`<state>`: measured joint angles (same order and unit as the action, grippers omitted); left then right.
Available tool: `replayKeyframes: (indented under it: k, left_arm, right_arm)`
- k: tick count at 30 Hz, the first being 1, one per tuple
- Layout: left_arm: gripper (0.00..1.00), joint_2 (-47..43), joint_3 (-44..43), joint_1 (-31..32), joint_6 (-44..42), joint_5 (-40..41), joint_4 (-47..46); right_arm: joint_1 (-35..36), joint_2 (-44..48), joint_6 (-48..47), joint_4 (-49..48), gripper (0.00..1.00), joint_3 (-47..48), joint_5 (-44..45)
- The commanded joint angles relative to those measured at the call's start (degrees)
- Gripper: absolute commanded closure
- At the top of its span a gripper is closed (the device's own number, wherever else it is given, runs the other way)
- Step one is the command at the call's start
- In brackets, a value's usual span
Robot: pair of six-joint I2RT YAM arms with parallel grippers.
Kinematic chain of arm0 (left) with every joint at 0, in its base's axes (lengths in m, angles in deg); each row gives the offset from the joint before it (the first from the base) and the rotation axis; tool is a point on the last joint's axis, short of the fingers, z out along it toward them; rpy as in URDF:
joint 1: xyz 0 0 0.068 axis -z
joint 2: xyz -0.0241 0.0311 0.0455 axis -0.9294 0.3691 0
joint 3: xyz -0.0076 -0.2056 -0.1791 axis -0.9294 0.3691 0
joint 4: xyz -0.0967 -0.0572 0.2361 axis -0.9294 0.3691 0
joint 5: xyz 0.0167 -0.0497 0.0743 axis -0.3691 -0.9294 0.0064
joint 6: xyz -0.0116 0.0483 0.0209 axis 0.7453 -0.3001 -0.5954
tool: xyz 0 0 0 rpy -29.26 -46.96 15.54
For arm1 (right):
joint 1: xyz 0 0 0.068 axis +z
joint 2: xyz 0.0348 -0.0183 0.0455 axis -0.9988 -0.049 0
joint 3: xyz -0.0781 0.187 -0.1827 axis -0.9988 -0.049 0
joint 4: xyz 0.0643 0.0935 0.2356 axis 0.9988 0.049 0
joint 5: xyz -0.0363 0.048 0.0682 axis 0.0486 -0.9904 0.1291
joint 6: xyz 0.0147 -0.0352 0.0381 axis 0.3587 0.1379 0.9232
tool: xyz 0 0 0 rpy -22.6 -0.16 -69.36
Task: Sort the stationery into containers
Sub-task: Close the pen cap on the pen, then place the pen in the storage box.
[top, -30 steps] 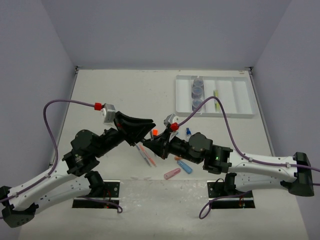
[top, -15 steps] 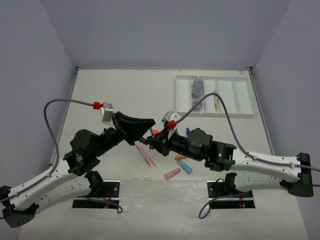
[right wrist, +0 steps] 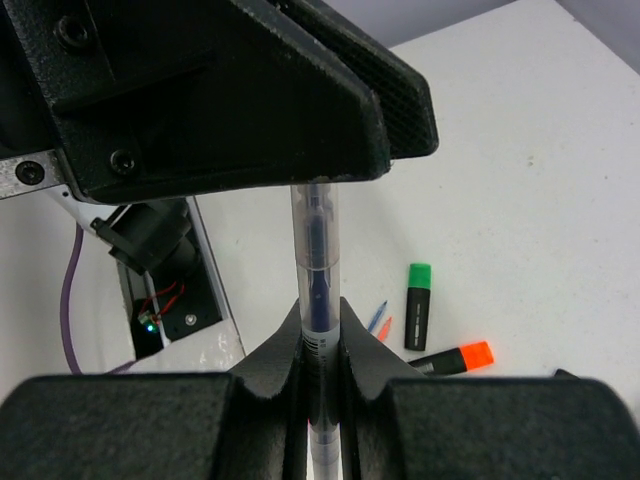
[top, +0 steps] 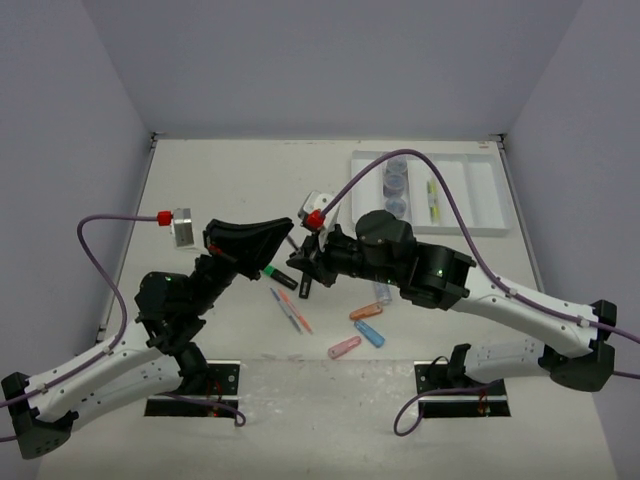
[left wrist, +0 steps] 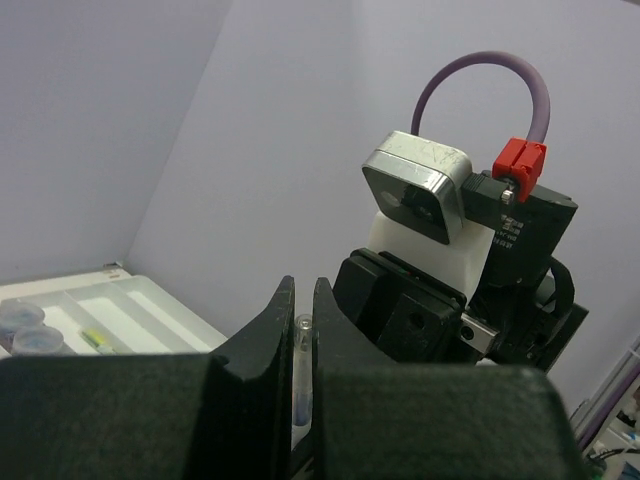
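Pen mostly hidden between the claws

Right wrist view: the pen [right wrist: 318, 260] loses its top end under the left claw [right wrist: 350, 160] and, below the right claw [right wrist: 320, 325], runs off the frame at 6 o'clock. From above only a short length of it shows between the grippers. Left wrist view: the tray [left wrist: 140, 305] is cut off at 9 o'clock.

table [top: 200, 190] | white tray [top: 482, 195]: well apart from right gripper [top: 300, 265] | green-capped highlighter [top: 278, 275]: under it | thin pens [top: 292, 310], capsules [top: 344, 347]: near, base-side
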<state>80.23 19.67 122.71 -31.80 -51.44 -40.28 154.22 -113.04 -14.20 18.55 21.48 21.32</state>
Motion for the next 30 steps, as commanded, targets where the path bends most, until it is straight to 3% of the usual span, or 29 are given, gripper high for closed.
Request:
replayKeyframes:
  k: [1,4,7,8,10,12,13,15,18,21,24,30]
  left_arm:
    - [1.00,2.0,5.9,2.6,4.2,-13.8,14.3]
    - [1.00,1.8,5.2,2.6,3.2,-11.9,15.7]
    - [0.99,0.4,1.1,2.6,1.0,-2.9,23.0]
    - [0.91,0.2,-2.0,2.6,0.2,3.0,28.1]
    - [0.69,0.3,-6.0,2.6,-0.7,9.8,38.4]
    - [0.14,0.7,-14.0,2.6,-0.1,23.8,47.9]
    - [0.02,1.1,-17.7,2.6,1.1,30.8,52.6]
    - [0.00,2.0,-23.5,2.6,3.1,40.6,59.9]
    - [0.00,1.4,-27.6,2.6,3.3,47.1,68.5]
    - [0.00,-1.3,-26.8,2.6,0.1,46.4,69.4]
    - [0.00,-4.3,-23.0,2.6,-2.5,42.1,70.8]
    - [0.00,-5.3,-16.3,2.6,-4.5,39.8,73.7]
  right_arm:
    - [-5.1,-0.7,-1.0,-20.8,1.00,10.8,4.9]
    - [-6.0,-0.9,-0.2,-21.3,1.00,9.1,5.3]
    - [-6.5,0.5,2.0,-21.9,1.00,3.1,7.7]
    - [-7.1,0.9,2.7,-21.5,1.00,1.3,8.3]
    - [-8.7,2.2,5.9,-20.4,1.00,-4.6,9.2]
    - [-12.1,3.6,9.7,-17.7,1.00,-11.0,8.3]
    - [-14.0,3.9,11.2,-15.7,1.00,-13.4,8.6]
    - [-19.0,4.6,13.5,-12.3,1.00,-18.2,8.9]
    - [-28.0,3.1,15.6,-5.5,1.00,-18.9,7.2]
    - [-36.2,-1.9,14.0,2.6,1.00,-14.2,7.1]
    - [-45.5,-14.6,10.5,14.4,1.00,-2.3,9.5]
    - [-51.8,-30.9,4.9,21.0,1.00,14.5,12.8]
